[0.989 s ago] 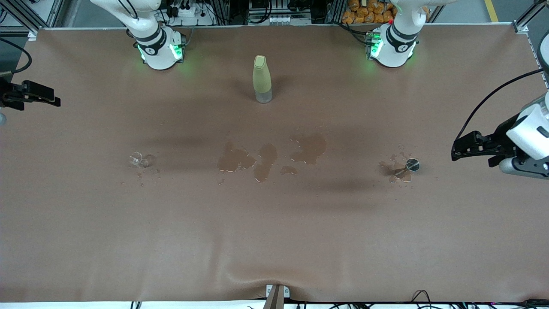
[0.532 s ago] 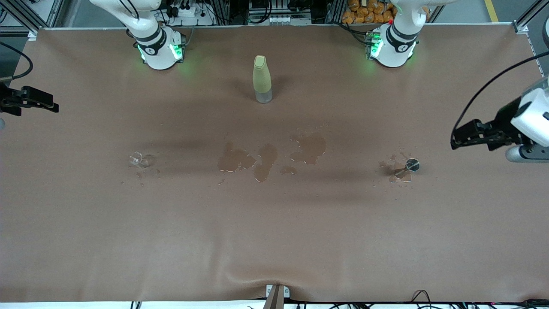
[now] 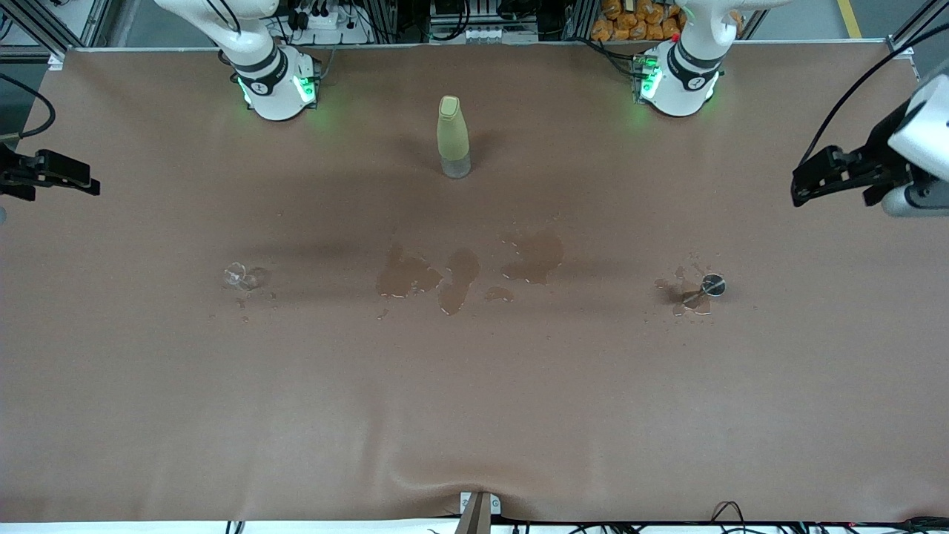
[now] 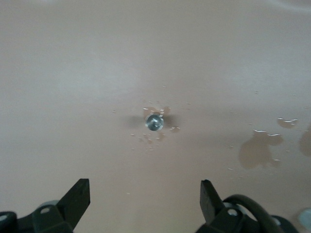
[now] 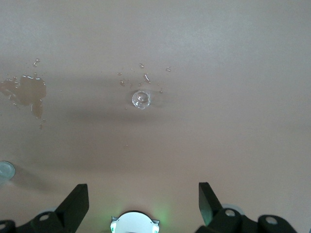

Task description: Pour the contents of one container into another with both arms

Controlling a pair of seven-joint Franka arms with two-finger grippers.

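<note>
Puddles of spilled liquid (image 3: 460, 274) darkened the middle of the brown table cloth (image 3: 474, 415); a pale green bottle with a clear base (image 3: 453, 137) stood upright nearer the bases; a small clear glass cup (image 3: 239, 276) sat toward the right arm's end, a small metal-rimmed cup (image 3: 712, 285) toward the left arm's end; the left gripper (image 3: 812, 178) and right gripper (image 3: 70, 178) hung over the table's ends, fingers spread wide, holding nothing.

High front camera; wrist cameras share puddles (image 3: 460, 274).
</note>
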